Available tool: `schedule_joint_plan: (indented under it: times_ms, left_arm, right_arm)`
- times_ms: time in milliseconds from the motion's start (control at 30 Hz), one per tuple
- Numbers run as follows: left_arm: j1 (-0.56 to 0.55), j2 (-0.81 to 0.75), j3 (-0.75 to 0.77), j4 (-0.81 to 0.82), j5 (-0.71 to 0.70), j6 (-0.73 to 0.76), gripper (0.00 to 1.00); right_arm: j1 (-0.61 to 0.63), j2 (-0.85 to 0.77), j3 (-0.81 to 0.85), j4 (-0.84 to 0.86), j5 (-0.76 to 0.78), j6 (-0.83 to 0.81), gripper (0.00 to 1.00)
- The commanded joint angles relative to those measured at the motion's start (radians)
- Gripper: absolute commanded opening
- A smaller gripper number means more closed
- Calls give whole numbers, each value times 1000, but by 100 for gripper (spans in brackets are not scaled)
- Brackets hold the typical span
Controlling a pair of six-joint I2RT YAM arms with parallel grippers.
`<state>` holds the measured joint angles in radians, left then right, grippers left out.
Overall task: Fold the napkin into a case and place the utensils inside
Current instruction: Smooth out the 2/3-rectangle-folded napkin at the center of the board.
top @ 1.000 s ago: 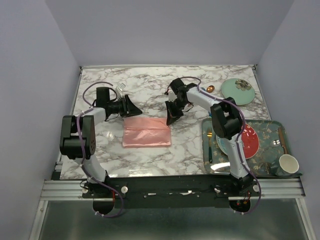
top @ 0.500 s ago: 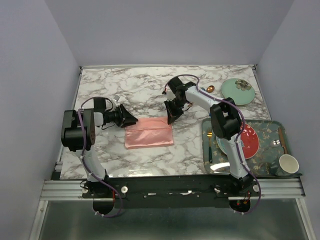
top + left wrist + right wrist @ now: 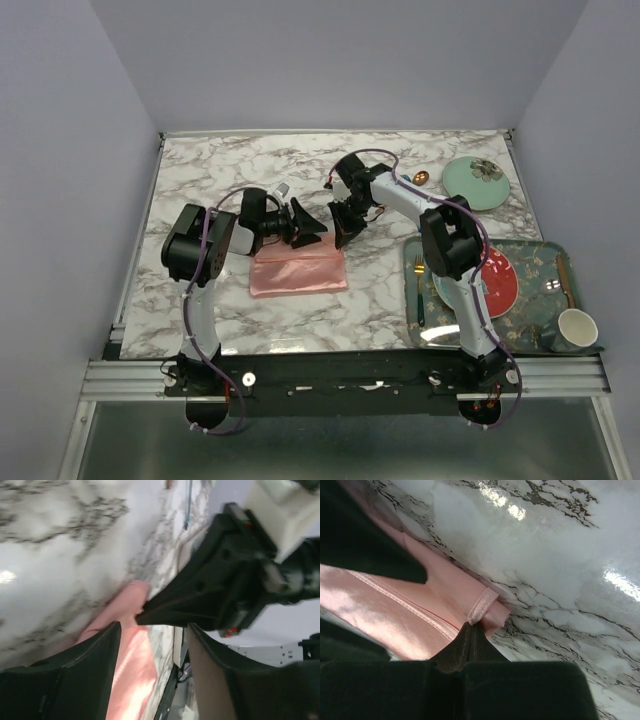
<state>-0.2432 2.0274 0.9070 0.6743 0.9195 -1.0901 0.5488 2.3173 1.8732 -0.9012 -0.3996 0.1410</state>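
The napkin [image 3: 298,265] lies folded as a salmon-pink rectangle on the marble table. My right gripper [image 3: 340,238] is shut on the hem at its far right corner; in the right wrist view the tips [image 3: 471,626] pinch the folded edge of the napkin [image 3: 420,610]. My left gripper [image 3: 318,229] is open just left of it, over the napkin's far edge. In the left wrist view the left gripper [image 3: 155,626] has the napkin [image 3: 131,675] between its spread fingers [image 3: 75,680], with the right gripper's black finger right ahead. A small copper piece [image 3: 421,177], perhaps the spoon's bowl, lies far right. The dark blue fork lies on the tray at the near right.
A patterned tray [image 3: 530,255] at the near right holds a red plate [image 3: 500,280], a white cup [image 3: 577,328] and a gold-headed fork with a teal handle [image 3: 419,285]. A pale green plate [image 3: 475,182] lies at the far right.
My left arm has swung right, from the napkin's left end to its far right corner, beside the right gripper. The right gripper has stayed pinched on the corner.
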Motion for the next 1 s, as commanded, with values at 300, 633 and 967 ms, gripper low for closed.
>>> schedule_joint_plan:
  times_ms: [300,633,967]
  left_arm:
    - [149,85,-72,110,47,-73,96]
    - [363,-53,-134,-164,171,154,99]
    - [262,-297,15,-482,6,414,6]
  right_arm:
    - [2,59,-60,-74,170,-35,0]
    - [0,53,-86,-68,188,-29,1]
    - [0,8,-71,-38,127,-35,0]
